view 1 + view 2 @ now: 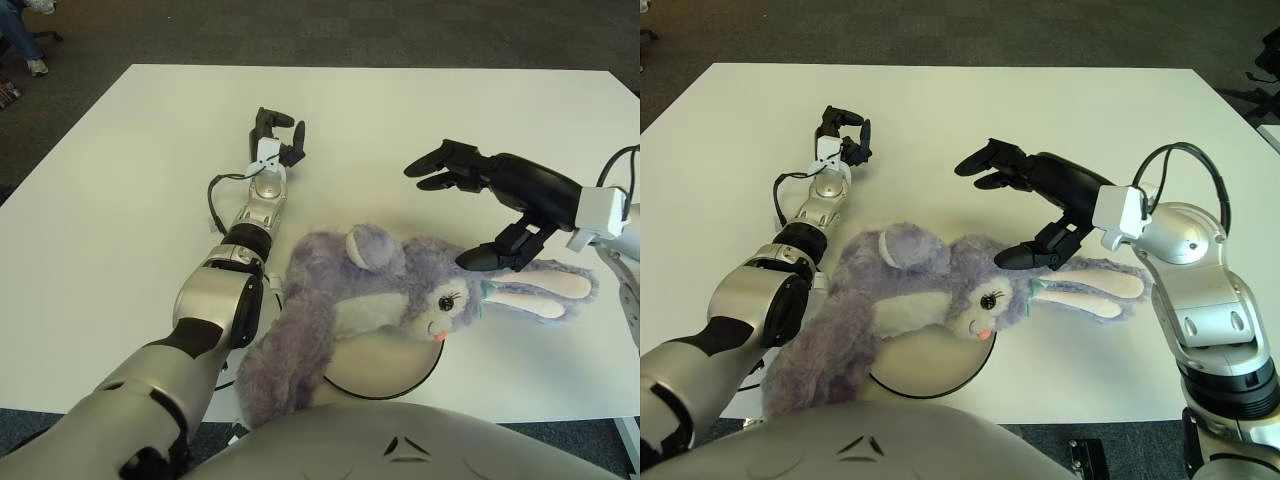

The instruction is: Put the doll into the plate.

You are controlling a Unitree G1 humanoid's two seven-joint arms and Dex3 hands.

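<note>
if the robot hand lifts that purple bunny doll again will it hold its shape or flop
The doll would probably flop: its body drapes over the plate rim and its ears trail limp on the table. It looks light for its size, being fluffy. The fur likely grips well, and it seems unlikely to roll. The open right robot hand hovers above its head.

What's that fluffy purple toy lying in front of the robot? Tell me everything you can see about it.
It is a plush rabbit doll with shaggy lavender fur, a paler belly, dark eyes and a small pink mouth. Its long ears, pink inside, stretch toward the robot's right along the white table. It lies on its side, its middle draped over a round plate, with the legs trailing off toward the near-left. The right hand hovers open just above its head, not gripping it. The left hand shows farther back, away from the doll.
</note>
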